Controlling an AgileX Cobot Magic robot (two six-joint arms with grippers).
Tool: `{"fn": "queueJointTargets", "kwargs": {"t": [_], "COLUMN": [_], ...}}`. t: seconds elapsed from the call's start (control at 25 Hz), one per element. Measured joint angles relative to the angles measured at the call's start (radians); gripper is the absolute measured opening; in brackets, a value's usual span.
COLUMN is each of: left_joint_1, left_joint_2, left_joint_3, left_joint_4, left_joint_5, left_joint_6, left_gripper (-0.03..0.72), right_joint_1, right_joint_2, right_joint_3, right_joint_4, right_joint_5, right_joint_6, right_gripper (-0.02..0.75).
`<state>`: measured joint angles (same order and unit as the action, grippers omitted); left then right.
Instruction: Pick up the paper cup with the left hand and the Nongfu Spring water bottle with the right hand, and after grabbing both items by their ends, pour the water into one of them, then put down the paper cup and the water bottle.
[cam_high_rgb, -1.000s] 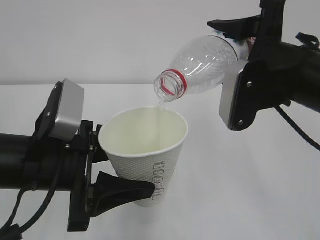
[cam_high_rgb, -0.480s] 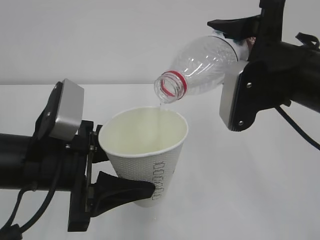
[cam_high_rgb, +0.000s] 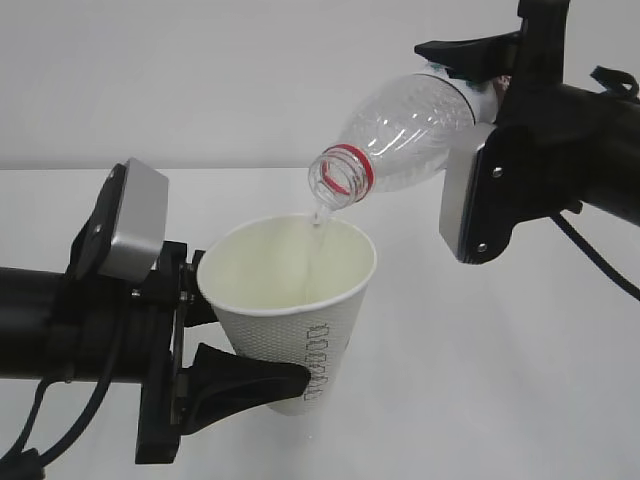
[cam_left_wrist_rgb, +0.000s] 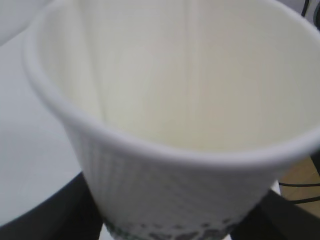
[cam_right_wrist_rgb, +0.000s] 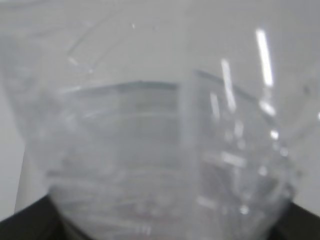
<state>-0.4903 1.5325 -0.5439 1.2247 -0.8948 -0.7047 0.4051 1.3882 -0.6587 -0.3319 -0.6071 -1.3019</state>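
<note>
The white paper cup is held upright above the table, tipped slightly, with my left gripper shut on its lower part; one black finger wraps its front. The clear Nongfu Spring water bottle is tipped mouth-down over the cup, its red neck ring just above the rim. My right gripper is shut on the bottle's base end. A thin stream of water falls into the cup. The left wrist view is filled by the cup. The bottle blurs across the right wrist view.
Below both arms is a white table, with a plain white wall behind. A black cable hangs under the right arm. In the left wrist view cables lie on a wooden floor past the table edge.
The bottle's mouth has stayed in place while the stream keeps running into the cup. The cup and the left arm have stayed still.
</note>
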Motion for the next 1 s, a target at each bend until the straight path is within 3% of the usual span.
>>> {"fn": "queueJointTargets", "kwargs": {"t": [1.0], "left_joint_1": [0.0], "left_joint_2": [0.0], "left_joint_3": [0.0], "left_joint_4": [0.01], "left_joint_5": [0.019], "left_joint_6": [0.025], "left_gripper": [0.492], "right_joint_1": [0.0], "right_joint_2": [0.0], "right_joint_3": [0.0], "right_joint_4": [0.0], "right_joint_5": [0.0], "right_joint_6": [-0.006], "right_gripper": [0.494]}}
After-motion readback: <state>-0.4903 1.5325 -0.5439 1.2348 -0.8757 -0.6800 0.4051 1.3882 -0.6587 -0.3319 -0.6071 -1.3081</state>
